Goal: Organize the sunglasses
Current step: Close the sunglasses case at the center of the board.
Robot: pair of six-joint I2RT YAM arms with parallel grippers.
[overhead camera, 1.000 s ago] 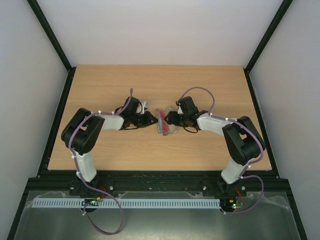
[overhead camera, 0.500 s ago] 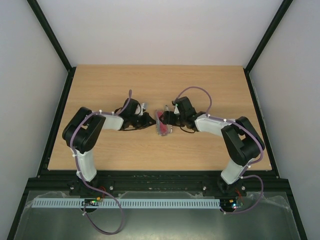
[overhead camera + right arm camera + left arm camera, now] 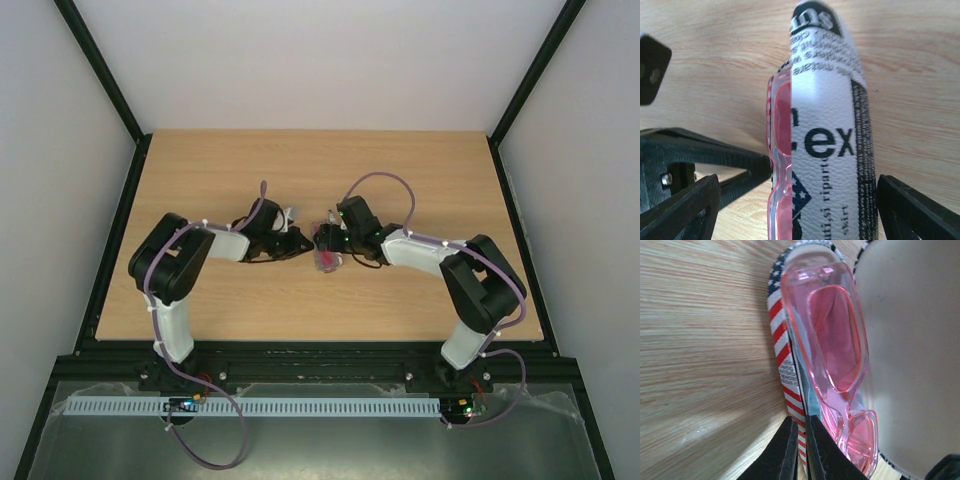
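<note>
The sunglasses, with a see-through pink-red frame, lie inside the open flag-patterned case. My left gripper is shut on the case's striped side wall. The pale inside of the lid stands to the right. In the right wrist view the case's printed outer face stands upright with the sunglasses against its left side. My right gripper is open, one finger on each side of the case and sunglasses. From above, both grippers meet at mid-table over the sunglasses.
The wooden table has black rails along its left and right edges and white walls around it. The left arm's black fingers show close beside the case in the right wrist view. A small pale part sticks out from the left gripper.
My right gripper has moved left towards the left gripper and now covers most of the case and sunglasses from above. The left arm has barely moved.
</note>
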